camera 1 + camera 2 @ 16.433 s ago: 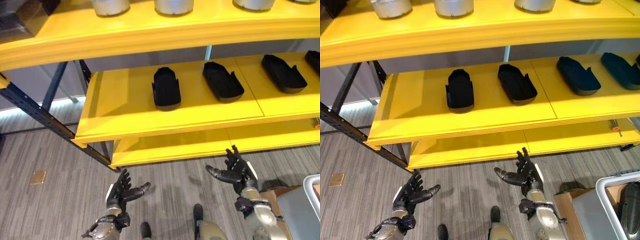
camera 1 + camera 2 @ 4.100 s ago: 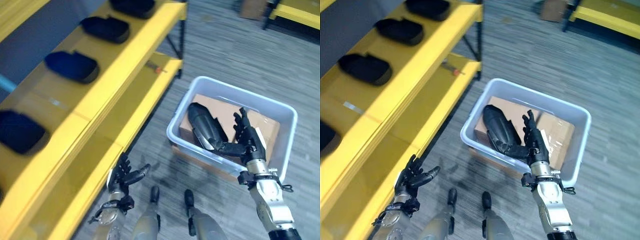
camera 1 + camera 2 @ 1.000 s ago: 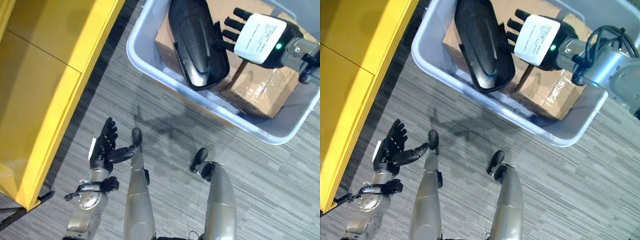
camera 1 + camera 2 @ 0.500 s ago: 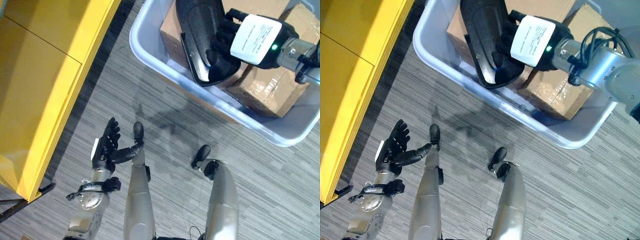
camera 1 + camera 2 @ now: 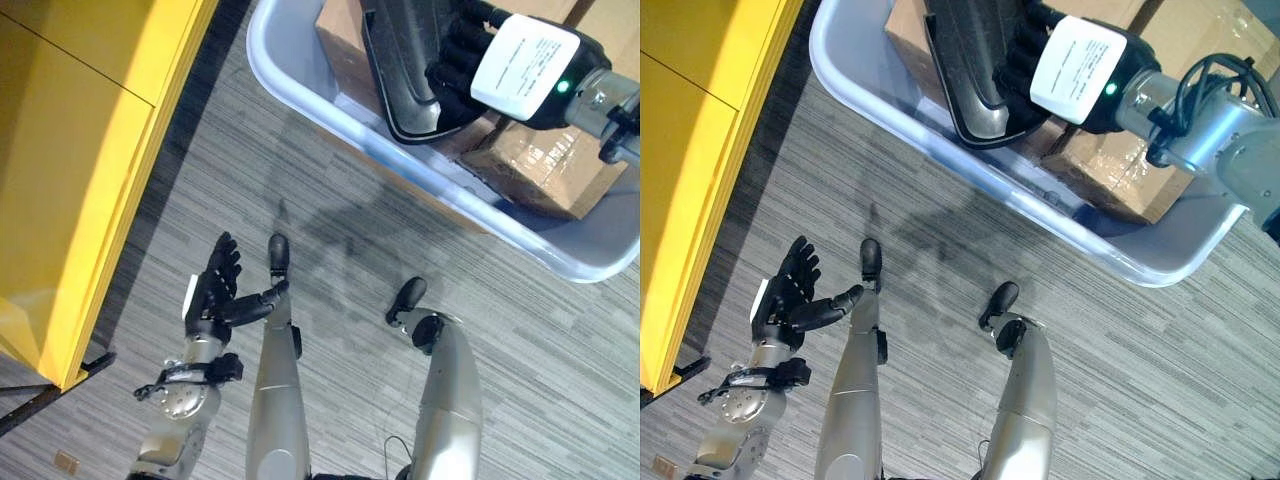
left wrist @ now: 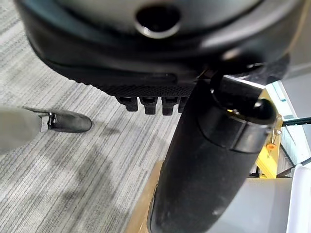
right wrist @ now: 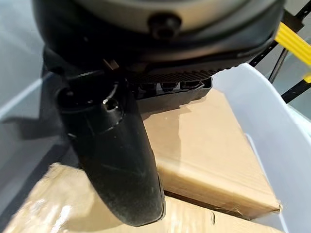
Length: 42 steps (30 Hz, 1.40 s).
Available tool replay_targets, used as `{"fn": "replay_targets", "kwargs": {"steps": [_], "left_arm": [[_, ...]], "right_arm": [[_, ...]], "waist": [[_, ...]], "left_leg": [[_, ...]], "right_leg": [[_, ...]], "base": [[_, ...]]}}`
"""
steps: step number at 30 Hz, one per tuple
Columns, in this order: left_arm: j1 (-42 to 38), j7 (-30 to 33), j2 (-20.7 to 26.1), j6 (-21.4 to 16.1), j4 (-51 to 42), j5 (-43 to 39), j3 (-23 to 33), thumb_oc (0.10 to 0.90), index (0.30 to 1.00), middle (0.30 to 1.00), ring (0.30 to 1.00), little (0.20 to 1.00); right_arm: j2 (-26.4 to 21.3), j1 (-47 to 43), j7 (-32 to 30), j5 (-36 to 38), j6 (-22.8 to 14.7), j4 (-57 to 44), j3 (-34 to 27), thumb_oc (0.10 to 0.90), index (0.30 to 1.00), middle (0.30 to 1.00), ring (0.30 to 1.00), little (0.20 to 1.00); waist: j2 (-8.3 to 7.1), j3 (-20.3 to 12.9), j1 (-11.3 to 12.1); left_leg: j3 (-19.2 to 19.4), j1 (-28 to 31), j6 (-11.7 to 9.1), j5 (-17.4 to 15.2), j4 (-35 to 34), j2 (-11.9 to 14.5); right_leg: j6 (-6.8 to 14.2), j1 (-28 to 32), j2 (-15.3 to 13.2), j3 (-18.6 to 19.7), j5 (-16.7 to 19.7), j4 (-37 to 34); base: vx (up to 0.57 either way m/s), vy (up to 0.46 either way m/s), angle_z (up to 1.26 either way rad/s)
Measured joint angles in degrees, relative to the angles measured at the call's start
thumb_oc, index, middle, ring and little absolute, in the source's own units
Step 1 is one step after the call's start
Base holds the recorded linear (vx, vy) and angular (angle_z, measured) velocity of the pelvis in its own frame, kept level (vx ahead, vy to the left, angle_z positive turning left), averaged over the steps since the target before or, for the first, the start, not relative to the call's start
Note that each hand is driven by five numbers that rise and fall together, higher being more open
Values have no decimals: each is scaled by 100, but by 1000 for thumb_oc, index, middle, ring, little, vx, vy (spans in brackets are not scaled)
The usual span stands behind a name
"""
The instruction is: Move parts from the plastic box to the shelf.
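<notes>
The dark fingers (image 5: 455, 60) of the right hand (image 5: 510, 65) are reaching over the near right rim of a black moulded part (image 5: 405, 60), still open and not yet gripping it. The hand bears a white plate on its back, and its silver-grey arm is seen entering from the right. The part is long and shell-like, with a raised lip round its outline; it lies inside the plastic box (image 5: 300, 90), tilted over the cardboard cartons (image 5: 1120, 170) packed in it, its near end close above the box's near wall. In the right wrist view the thumb (image 7: 114, 160) is seen lying over the cartons (image 7: 209, 160), with the pale wall of the box (image 7: 265, 141) beside them; the part itself cannot be made out there.

The box is pale grey and stands on grey striped carpet (image 5: 330, 230) at the far right of the scene. The yellow shelf (image 5: 70, 150) runs along the left side, well apart from the box.

The left hand (image 5: 215, 295) is held low at the near left over the carpet, palm facing inward, with fingers spread and straight and the thumb out to the right; nothing is held in it.
</notes>
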Motion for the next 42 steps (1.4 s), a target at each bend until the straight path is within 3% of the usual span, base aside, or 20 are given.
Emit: {"fn": "replay_targets", "kwargs": {"steps": [3,4,5,6,7,9,10,12,13,14,16,26,31,35,42], "left_arm": [[3,-6,-4,-29,-41,0,-8,900,1000,1000,1000,1000],[0,2,-5,-37,-44,-3,-4,900,1000,1000,1000,1000],[-37,-6,-9,-37,-40,-4,-14,900,1000,1000,1000,1000],[-89,-7,-4,-37,-31,-5,-59,900,1000,1000,1000,1000],[-154,-12,-15,-42,32,-2,-135,900,1000,1000,1000,1000],[-150,-17,-64,-49,168,-1,-254,900,1000,1000,1000,1000],[-161,-1,-86,-76,170,-11,-188,900,1000,1000,1000,1000],[-330,-10,-115,-90,302,-42,-295,900,1000,1000,1000,1000],[-352,-10,-175,-102,377,-49,-336,900,1000,1000,1000,1000],[-368,-1,-288,-111,407,-78,-333,900,1000,1000,1000,1000],[-387,0,-286,-134,333,-208,-323,900,1000,1000,1000,1000],[-322,54,-289,-134,389,-221,-340,900,1000,1000,1000,1000],[-375,109,-368,-131,336,-226,-265,900,1000,1000,1000,1000],[-404,106,-482,-119,335,-227,-234,900,1000,1000,1000,1000],[-431,103,-557,-15,353,-226,-121,900,1000,1000,1000,1000]], "right_arm": [[57,52,-81,45,93,39,-273,900,1000,1000,1000,1000],[97,66,-117,45,131,40,-340,900,1000,1000,1000,1000],[127,117,-189,41,218,67,-466,833,907,907,907,907],[127,132,-231,37,262,114,-529,461,385,385,385,385],[192,161,-293,35,269,298,-615,400,300,300,300,300],[379,200,-349,36,462,610,-657,400,300,300,300,300],[405,153,-485,43,673,778,-702,400,300,300,300,300],[403,66,-485,42,697,995,-783,400,300,300,300,300],[484,-17,-482,39,791,1109,-747,400,300,300,300,300],[436,-57,-470,39,876,1142,-648,400,300,300,300,300],[290,-51,-463,39,966,1176,-546,400,300,300,300,300],[314,-37,-169,273,881,898,-344,400,300,300,300,300],[357,119,-31,323,603,359,-51,400,300,300,300,300],[395,236,44,391,449,-27,128,400,300,300,300,300],[271,483,101,670,346,-556,68,400,300,300,300,300]], "waist": [[39,-27,-6],[41,-28,4],[46,-31,-22],[54,-38,-33],[70,-51,-6],[240,-217,0],[255,-236,5],[212,-376,6],[260,-417,93],[340,-468,88],[339,-467,88],[323,-465,109],[285,-436,4],[242,-404,-41],[250,-376,-60]], "left_leg": [[-21,-192,-1,61,-64,-53],[-20,-270,-52,-56,-80,-46],[1,-380,-280,-623,-71,-55],[-30,-545,-401,-801,109,-90],[-26,-636,-539,-664,470,-147],[-7,-693,-653,-596,358,-180],[-5,-675,-958,-973,109,-158],[-50,-1026,-891,-783,904,-307],[-5,-927,-837,-816,1203,-318],[-3,-724,-1006,-793,688,-335],[8,-505,-989,-796,169,-351],[153,32,-519,-397,-34,-347],[250,375,-558,-326,-53,-367],[290,967,-558,-325,-101,-362],[252,1572,-532,-355,-194,-340]], "right_leg": [[-70,-341,-104,47,-103,259],[-102,-460,-127,53,-114,308],[-206,-574,-195,7,-72,243],[-258,-634,-303,-85,21,160],[-269,-712,-335,-98,122,63],[-188,-801,-325,-176,178,-27],[-152,-859,-284,-136,208,-251],[-157,-967,-532,-306,399,-478],[-78,-977,-500,-343,466,-604],[142,-998,-421,-243,582,-609],[175,-946,-349,-101,620,-765],[151,-367,-321,-134,831,-928],[96,37,-324,-137,887,-1025],[178,714,-276,-136,916,-1290],[263,1390,-222,-198,1004,-1489]], "base": [[28,-19,14],[30,-23,16],[32,-24,24],[34,-15,27],[32,-1,15],[31,16,7],[32,38,29],[18,48,15],[-1,66,-15],[-2,53,-5],[-4,49,32],[-18,70,3],[-25,86,-6],[-35,91,-6],[-41,95,1]]}}
